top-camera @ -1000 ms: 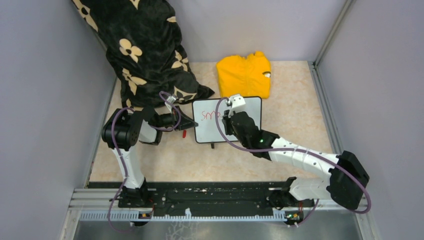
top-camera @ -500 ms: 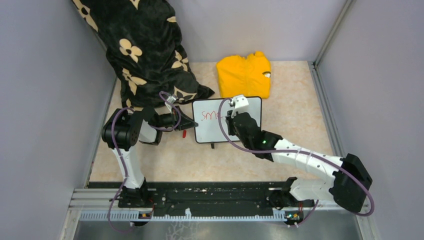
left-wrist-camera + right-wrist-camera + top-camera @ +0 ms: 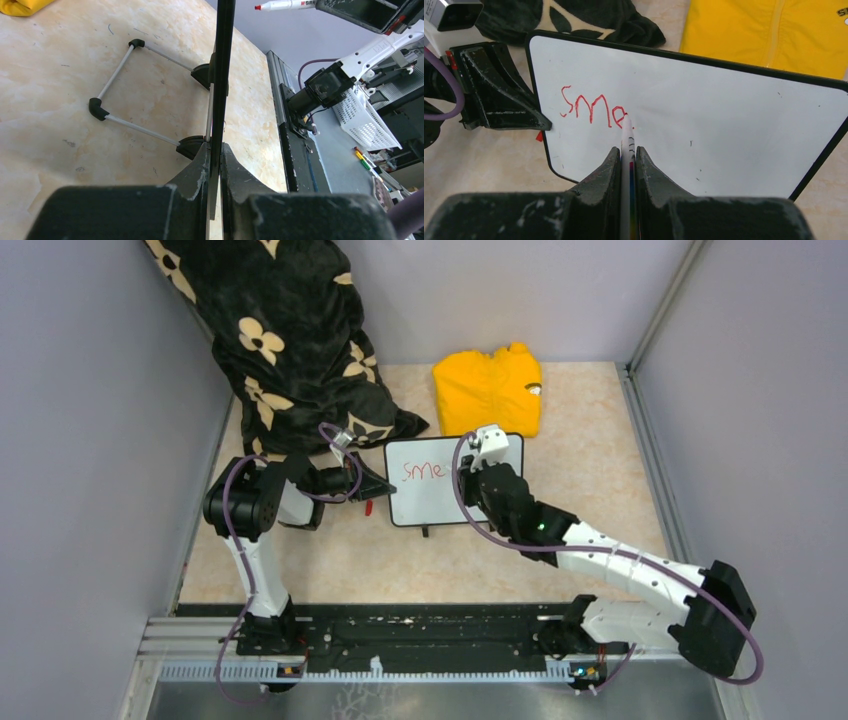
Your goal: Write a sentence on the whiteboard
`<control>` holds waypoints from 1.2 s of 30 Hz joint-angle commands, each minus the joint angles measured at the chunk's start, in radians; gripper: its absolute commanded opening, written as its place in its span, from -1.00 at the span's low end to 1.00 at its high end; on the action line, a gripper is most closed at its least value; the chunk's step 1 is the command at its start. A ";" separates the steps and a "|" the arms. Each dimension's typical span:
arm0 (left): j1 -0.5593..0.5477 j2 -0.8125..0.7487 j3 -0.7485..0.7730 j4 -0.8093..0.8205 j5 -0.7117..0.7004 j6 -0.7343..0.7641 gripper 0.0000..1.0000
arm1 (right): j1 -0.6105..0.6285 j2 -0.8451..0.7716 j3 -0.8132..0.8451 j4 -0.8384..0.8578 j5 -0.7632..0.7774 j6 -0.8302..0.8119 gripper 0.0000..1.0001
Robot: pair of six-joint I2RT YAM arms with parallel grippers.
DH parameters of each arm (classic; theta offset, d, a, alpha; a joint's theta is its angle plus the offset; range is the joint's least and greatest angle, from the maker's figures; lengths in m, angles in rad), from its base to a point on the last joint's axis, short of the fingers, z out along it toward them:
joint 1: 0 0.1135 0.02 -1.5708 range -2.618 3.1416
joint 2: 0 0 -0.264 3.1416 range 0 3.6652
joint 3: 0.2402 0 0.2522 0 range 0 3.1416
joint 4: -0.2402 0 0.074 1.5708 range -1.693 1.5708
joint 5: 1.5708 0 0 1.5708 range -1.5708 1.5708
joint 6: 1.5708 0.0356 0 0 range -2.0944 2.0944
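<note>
Top external view has the whiteboard (image 3: pixel 425 505) standing near the middle of the table (image 3: pixel 600 440), its far edge just in front of a folded yellow garment (image 3: pixel 488 390). A black blanket (image 3: pixel 290 340) with cream flowers is heaped at the far left, its hem close to the board's far left corner. The sentence (image 3: pixel 422 471) sits in the board's upper left area as red letters reading roughly "Sme"; the rest of the white surface is bare.

From the left wrist camera the board appears edge-on, and the left gripper (image 3: pixel 215 150) has its two jaws pressed onto the black rim of the board's left side, pinching it between them. Behind the board a wire stand (image 3: pixel 115 75) with black corner pieces rests on the tabletop.

Seen by the right wrist camera, the right gripper (image 3: pixel 626 152) is closed tight on a slim white marker (image 3: pixel 626 135), which runs straight out between the jaws. The marker's tip is just off the board at the last red letter, in front of the upper right of the "e". In the same view the left arm's black jaw overlaps the board's left rim, level with the "S". The right arm reaches in from the near right corner, its wrist over the board's right half.
</note>
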 commanded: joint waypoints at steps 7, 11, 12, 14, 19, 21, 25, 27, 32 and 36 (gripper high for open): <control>-0.008 -0.016 0.001 0.210 0.017 0.008 -1.00 | -0.014 0.042 0.071 0.038 0.049 0.000 -1.00; -0.008 -0.015 0.001 0.210 0.017 0.008 -1.00 | -0.016 0.053 0.062 0.040 0.047 0.002 -1.00; -0.008 -0.015 0.001 0.210 0.017 0.007 -1.00 | -0.018 0.055 0.060 0.040 0.047 0.004 -1.00; -0.008 -0.015 0.001 0.210 0.017 0.007 -1.00 | -0.023 0.056 0.055 0.041 0.044 0.008 -1.00; -0.008 -0.015 0.001 0.210 0.017 0.008 -1.00 | -0.028 0.057 0.049 0.044 0.040 0.010 -1.00; -0.008 -0.015 0.001 0.209 0.019 0.008 -1.00 | -0.028 0.056 0.048 0.047 0.037 0.010 -1.00; -0.008 -0.012 0.001 0.209 0.018 0.008 -1.00 | -0.028 0.050 0.045 0.054 0.028 0.012 -1.00; -0.008 -0.014 0.001 0.209 0.018 0.008 -1.00 | -0.028 0.046 0.045 0.054 0.024 0.012 -1.00; -0.008 -0.013 0.001 0.205 0.018 0.010 -1.00 | -0.028 0.040 0.046 0.054 0.013 0.014 -1.00; -0.008 -0.013 0.001 0.207 0.017 0.010 -1.00 | -0.028 0.035 0.046 0.052 0.009 0.016 -1.00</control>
